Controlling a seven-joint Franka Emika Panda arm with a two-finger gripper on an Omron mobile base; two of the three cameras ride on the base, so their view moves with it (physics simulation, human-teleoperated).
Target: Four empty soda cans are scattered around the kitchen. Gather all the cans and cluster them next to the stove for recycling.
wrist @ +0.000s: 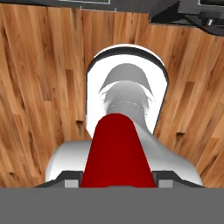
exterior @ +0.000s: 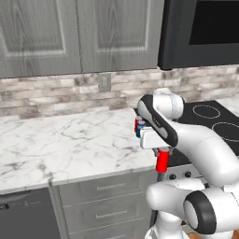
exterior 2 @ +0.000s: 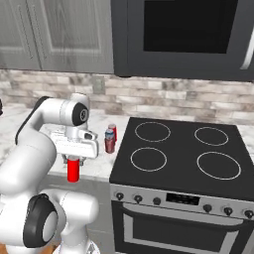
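1. Fingers [exterior 2: 73,159] closed on a red can [exterior 2: 73,171]. Can hangs upright below the hand, out past the front edge of the bench [exterior: 70,140], over the wood floor [wrist: 35,87].
2. Left base view: the held can [exterior: 162,161] sits in front of the grey drawer fronts [exterior: 109,186], just left of the stove's front left corner.
3. Hand view: the red can [wrist: 116,148] runs up from between the fingers, plain red side, no label or writing readable on it.
4. Three more cans stand on the bench near its back right part, just beside the left edge of the stove [exterior 2: 183,154]. A dark red can is nearest the front, with a blue can just behind it; a second red can [exterior 2: 113,131] is right behind them, close or touching, hard to tell at this size.
5. Left base view: the blue-and-white marked can [exterior: 139,127] is partly hidden by the arm. Marking is too small and blurred to read; no brand made out.
6. Stove: black glass top, four thin white ring marks, knobs along the oven front. A small panel between the knobs carries light marks, unreadable.
7. Black microwave [exterior 2: 188,34] hangs above the stove; grey panelled cabinets [exterior: 70,32] to its left; brick-pattern wall [exterior: 60,93] with a wall outlet [exterior: 104,82] behind the bench.
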